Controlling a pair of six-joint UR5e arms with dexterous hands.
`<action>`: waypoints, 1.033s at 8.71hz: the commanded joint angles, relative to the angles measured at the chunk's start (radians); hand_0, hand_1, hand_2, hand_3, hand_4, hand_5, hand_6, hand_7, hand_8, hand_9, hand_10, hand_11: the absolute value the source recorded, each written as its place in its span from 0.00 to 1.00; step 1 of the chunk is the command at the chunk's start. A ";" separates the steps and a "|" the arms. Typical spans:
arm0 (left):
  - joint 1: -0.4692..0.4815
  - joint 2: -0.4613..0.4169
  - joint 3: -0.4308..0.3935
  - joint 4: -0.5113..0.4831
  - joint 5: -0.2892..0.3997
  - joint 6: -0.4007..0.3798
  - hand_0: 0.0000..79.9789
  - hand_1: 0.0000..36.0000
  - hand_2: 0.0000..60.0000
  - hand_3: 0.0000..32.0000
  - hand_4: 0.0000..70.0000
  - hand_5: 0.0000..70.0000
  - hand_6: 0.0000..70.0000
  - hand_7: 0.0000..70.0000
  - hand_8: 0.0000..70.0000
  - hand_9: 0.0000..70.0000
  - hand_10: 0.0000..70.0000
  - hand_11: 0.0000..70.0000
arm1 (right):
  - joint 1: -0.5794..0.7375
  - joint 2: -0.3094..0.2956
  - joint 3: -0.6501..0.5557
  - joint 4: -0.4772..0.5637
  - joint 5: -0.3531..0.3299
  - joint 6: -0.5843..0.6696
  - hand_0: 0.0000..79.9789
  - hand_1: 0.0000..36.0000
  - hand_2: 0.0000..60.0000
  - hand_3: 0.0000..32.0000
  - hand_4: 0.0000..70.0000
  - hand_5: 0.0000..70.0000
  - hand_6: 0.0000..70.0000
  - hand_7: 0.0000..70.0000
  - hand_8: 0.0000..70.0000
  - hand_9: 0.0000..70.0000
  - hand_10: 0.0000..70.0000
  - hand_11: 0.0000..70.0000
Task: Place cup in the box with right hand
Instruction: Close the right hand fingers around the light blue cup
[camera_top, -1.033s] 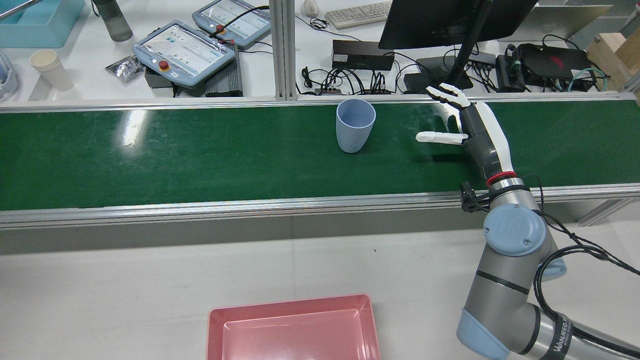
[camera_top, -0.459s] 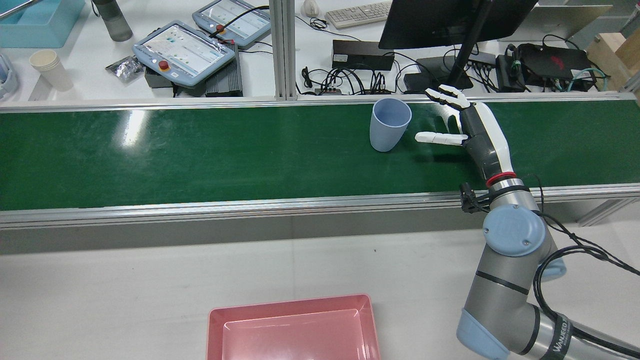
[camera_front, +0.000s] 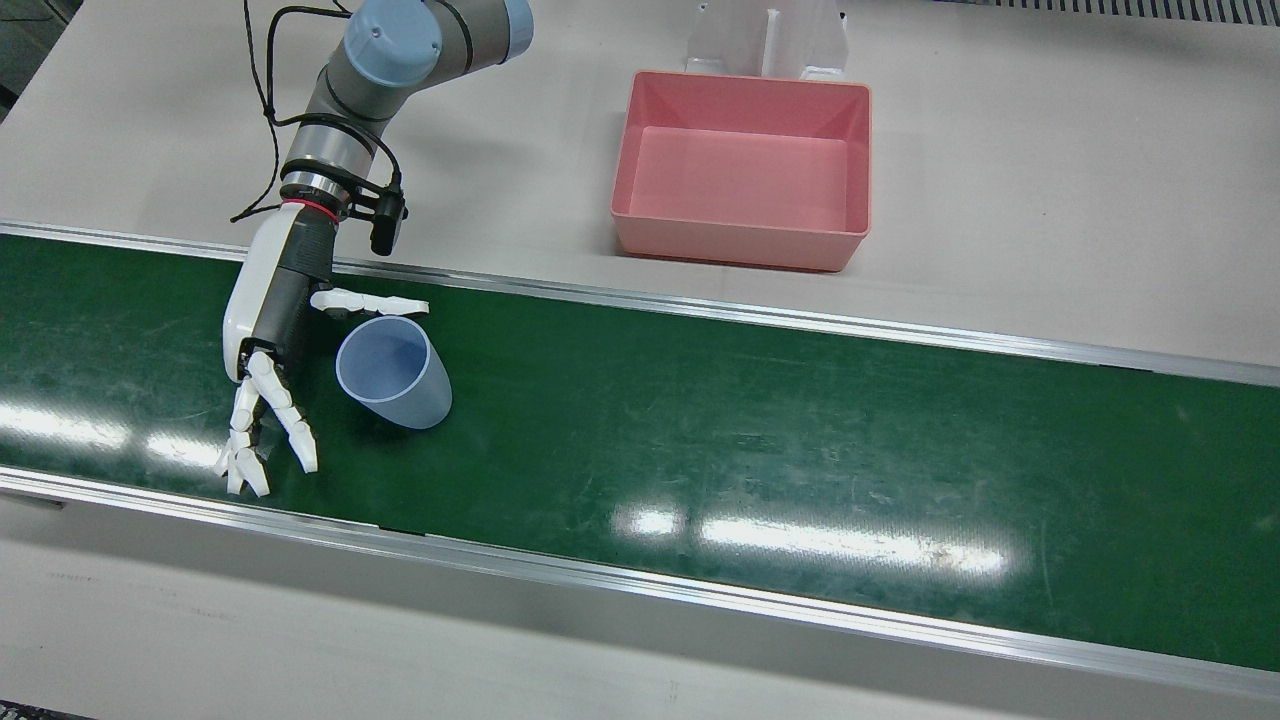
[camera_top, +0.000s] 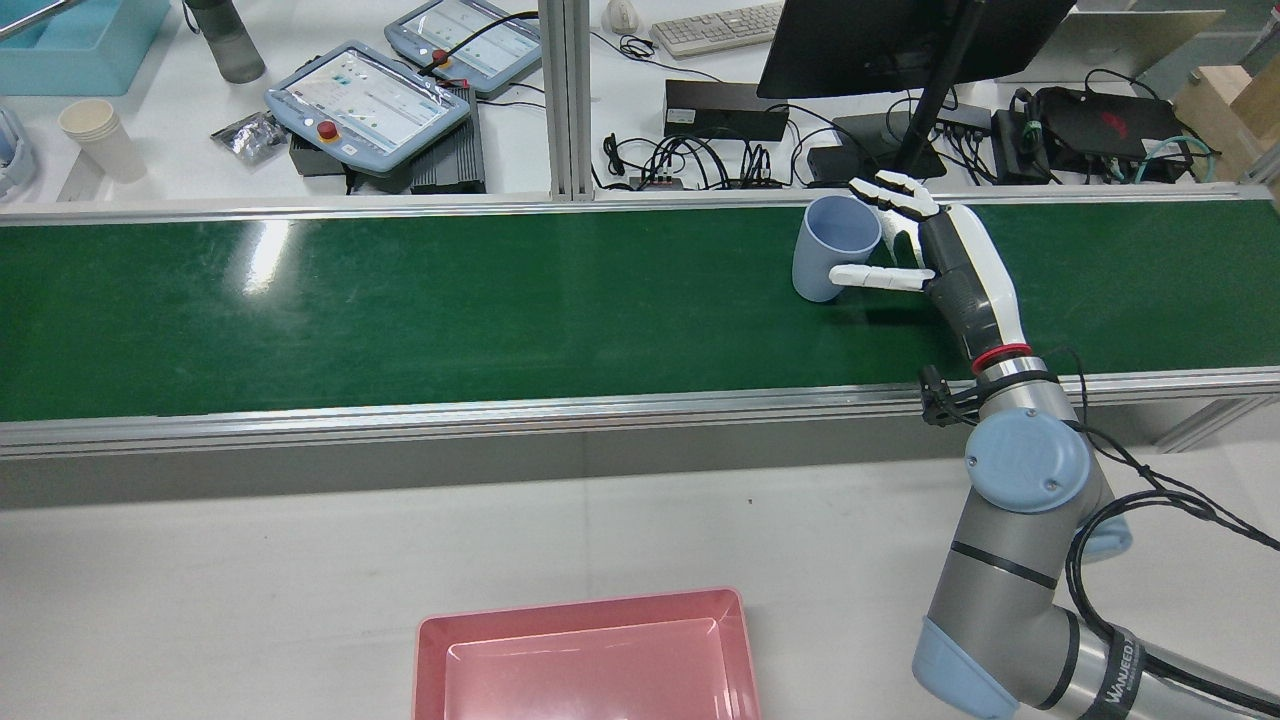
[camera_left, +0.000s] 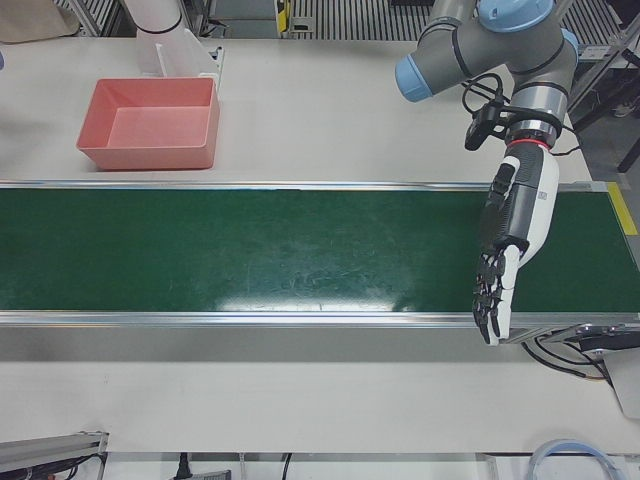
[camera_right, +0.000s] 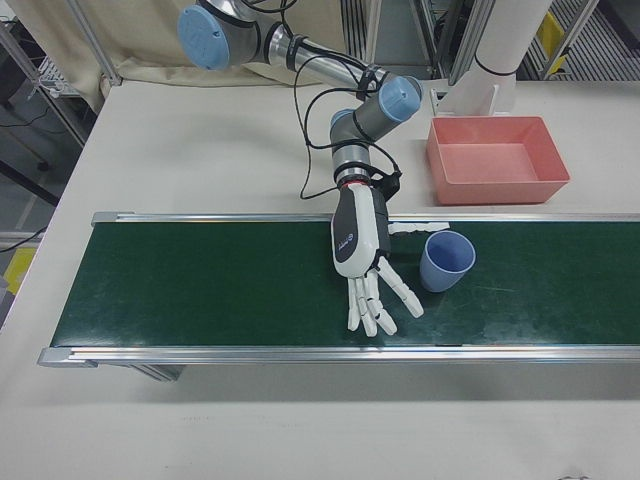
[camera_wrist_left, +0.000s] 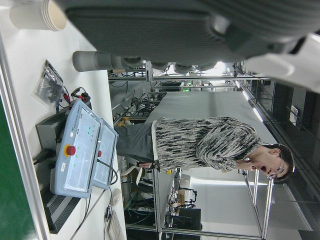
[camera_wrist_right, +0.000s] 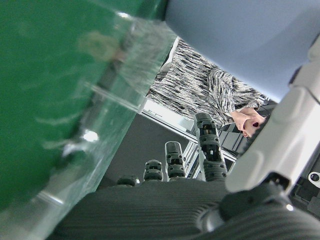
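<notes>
Blue cup (camera_front: 393, 371) is seen upright on the green belt (camera_front: 700, 440), toward the belt's far end on the robot's right, mouth up. It is flanked by the right hand (camera_front: 272, 350): thumb laid along the side toward the robot, fingers (camera_front: 262, 432) spread toward the operators' rail; nothing is grasped. Open belt runs long past the cup. Pink box (camera_front: 745, 170) sits on the pale table behind the near rail, well apart. Left hand (camera_left: 512, 240) is held over the belt's other end, fingers extended, holding nothing.

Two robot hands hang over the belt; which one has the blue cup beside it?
The right hand: the blue cup stands by its open fingers. The left hand has only bare belt nearby.
</notes>
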 joint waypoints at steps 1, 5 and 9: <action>0.001 0.000 0.002 0.000 0.000 0.000 0.00 0.00 0.00 0.00 0.00 0.00 0.00 0.00 0.00 0.00 0.00 0.00 | 0.000 0.002 0.002 0.000 0.000 -0.010 0.52 0.22 0.09 0.00 0.22 0.01 0.06 0.35 0.04 0.14 0.00 0.00; 0.001 0.000 0.000 -0.002 0.000 0.000 0.00 0.00 0.00 0.00 0.00 0.00 0.00 0.00 0.00 0.00 0.00 0.00 | 0.006 -0.004 0.006 -0.018 0.006 -0.025 0.19 0.72 1.00 0.00 0.55 0.12 0.48 1.00 0.64 1.00 0.42 0.60; 0.001 0.000 0.000 0.000 0.000 0.000 0.00 0.00 0.00 0.00 0.00 0.00 0.00 0.00 0.00 0.00 0.00 0.00 | 0.052 -0.061 0.153 -0.035 0.021 -0.088 0.53 0.80 1.00 0.00 1.00 0.15 0.54 1.00 0.80 1.00 0.61 0.85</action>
